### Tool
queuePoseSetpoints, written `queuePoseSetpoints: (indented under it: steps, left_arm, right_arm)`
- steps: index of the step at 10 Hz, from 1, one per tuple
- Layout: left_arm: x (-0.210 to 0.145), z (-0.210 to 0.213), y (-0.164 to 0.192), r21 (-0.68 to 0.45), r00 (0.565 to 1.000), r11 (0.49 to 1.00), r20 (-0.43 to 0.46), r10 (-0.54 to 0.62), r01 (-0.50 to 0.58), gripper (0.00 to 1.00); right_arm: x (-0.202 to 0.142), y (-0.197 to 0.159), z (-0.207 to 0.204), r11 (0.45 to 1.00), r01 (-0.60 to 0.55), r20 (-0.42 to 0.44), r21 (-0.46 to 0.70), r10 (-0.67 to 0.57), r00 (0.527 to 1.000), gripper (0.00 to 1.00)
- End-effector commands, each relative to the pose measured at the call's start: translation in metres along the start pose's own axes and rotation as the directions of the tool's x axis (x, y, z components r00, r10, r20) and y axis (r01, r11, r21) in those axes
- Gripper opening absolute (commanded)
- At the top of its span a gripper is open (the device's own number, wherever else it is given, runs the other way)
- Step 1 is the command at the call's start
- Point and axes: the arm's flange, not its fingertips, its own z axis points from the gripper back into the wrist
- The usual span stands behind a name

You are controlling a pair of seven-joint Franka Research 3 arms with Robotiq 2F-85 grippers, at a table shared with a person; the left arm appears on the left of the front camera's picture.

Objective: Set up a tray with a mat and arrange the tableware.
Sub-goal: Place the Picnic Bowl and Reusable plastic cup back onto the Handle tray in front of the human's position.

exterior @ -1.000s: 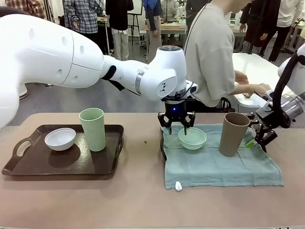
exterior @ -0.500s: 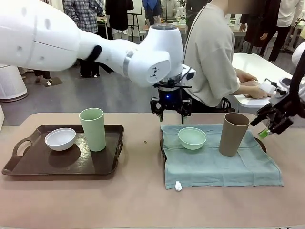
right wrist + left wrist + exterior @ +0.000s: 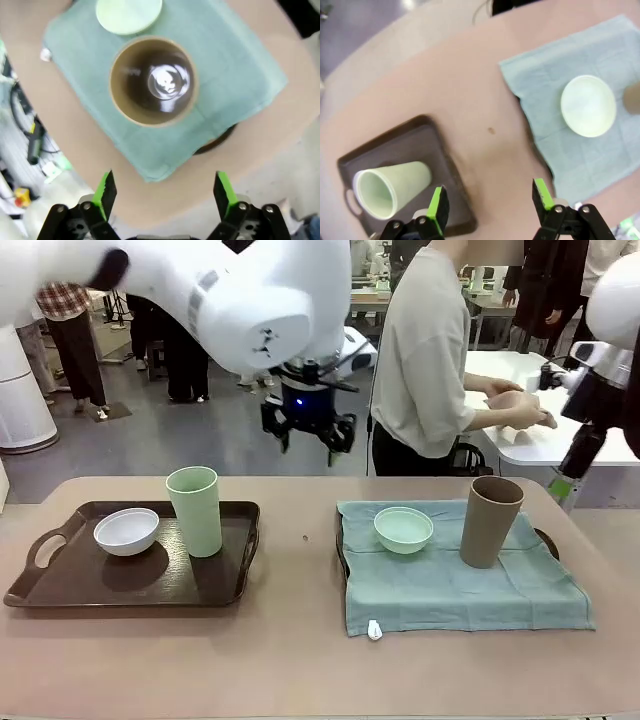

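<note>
Now both pairs of jaws hang wide open and empty, the left jaws high above the worktop (image 3: 300, 660), the right jaws high up, to the right of the tan-brown tumbler (image 3: 490, 522). That tumbler and the mint-green bowl (image 3: 403, 529) stand on the teal mat (image 3: 450, 595); the pale-green tumbler (image 3: 195, 510) and white bowl (image 3: 126, 531) sit on the bare brown tray (image 3: 220, 585). A jaw clipping either tall tumbler's rim would likely topple it, or drag the loose mat.

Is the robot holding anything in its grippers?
No, nothing. The left gripper and the right gripper are both open and empty.
</note>
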Motion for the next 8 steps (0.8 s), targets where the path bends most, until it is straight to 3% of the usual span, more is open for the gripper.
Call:
queuePoseSetpoints:
  steps: [1,3,5,6,7,8]
  left_arm:
    - [-0.016,0.017,0.025,0.073,0.997,0.995,0.029,0.065,-0.067,0.87]
    - [-0.022,0.03,0.047,0.096,0.99,0.985,0.05,0.135,-0.14,0.87]
    - [-0.028,0.038,0.064,0.089,0.977,0.973,0.041,0.209,-0.212,0.87]
    - [-0.026,0.033,0.071,0.074,0.97,0.967,0.011,0.244,-0.244,0.87]
    - [-0.014,0.043,0.063,0.081,0.985,0.982,0.042,0.166,-0.169,0.87]
    - [-0.014,0.043,0.063,0.081,0.985,0.982,0.042,0.166,-0.169,0.87]
  right_arm:
    - [0.038,0.031,0.01,0.989,0.15,0.032,-0.017,-0.15,0.988,1.0]
    - [0.074,0.047,0.018,0.964,0.265,0.139,-0.032,-0.258,0.956,1.0]
    - [0.094,0.034,0.008,0.914,0.4,0.155,-0.061,-0.388,0.909,1.0]
    - [0.098,0.026,0.002,0.907,0.418,0.137,-0.044,-0.409,0.902,1.0]
    - [0.085,0.048,0.021,0.944,0.328,0.148,-0.031,-0.32,0.936,1.0]
    - [0.085,0.048,0.021,0.944,0.328,0.148,-0.031,-0.32,0.936,1.0]
